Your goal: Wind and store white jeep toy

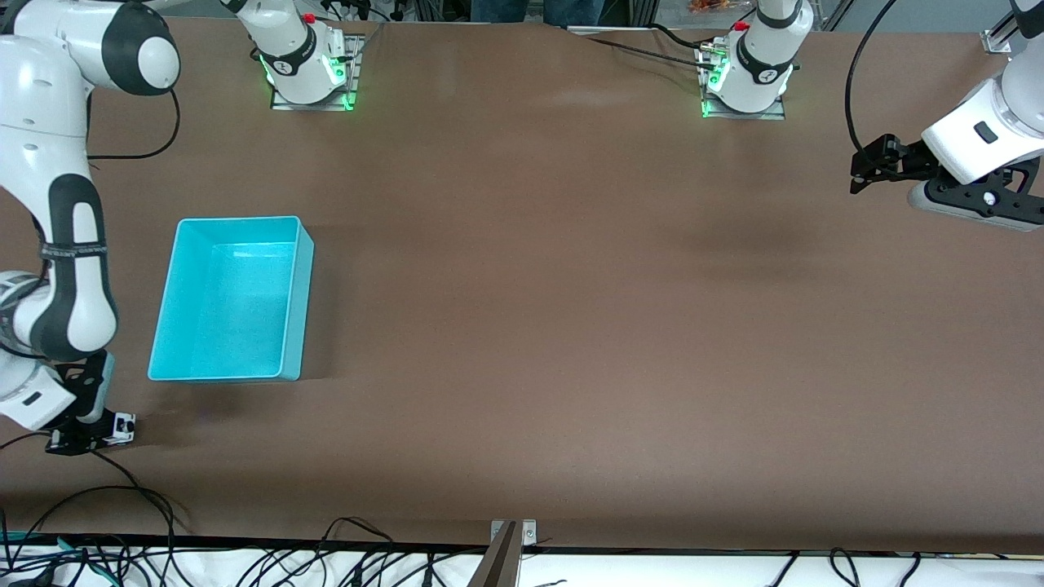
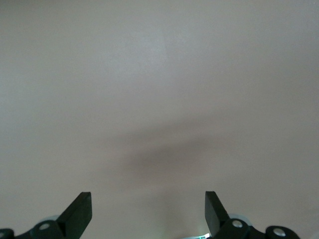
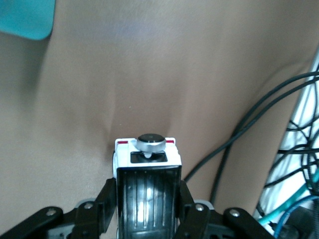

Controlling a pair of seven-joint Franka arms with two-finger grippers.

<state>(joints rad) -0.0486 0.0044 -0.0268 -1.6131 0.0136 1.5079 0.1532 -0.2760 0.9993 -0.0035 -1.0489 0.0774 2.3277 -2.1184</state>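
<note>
The white jeep toy [image 1: 123,424], white with a black roof and a spare wheel on its back, sits between the fingers of my right gripper [image 1: 96,434]. The gripper is shut on its sides and holds it low over the table at the right arm's end, just off a corner of the cyan bin [image 1: 298,310]. In the right wrist view the jeep [image 3: 147,164] fills the gap of the gripper [image 3: 148,196], and a corner of the bin [image 3: 25,17] shows. My left gripper [image 1: 863,167] is open and empty above bare table at the left arm's end; its own view [image 2: 148,209] shows only table.
The cyan bin is empty. Black cables [image 1: 122,505] lie along the table's front edge close to the right gripper, and they show in the right wrist view [image 3: 279,124]. A metal bracket [image 1: 512,534] sits at the middle of the front edge.
</note>
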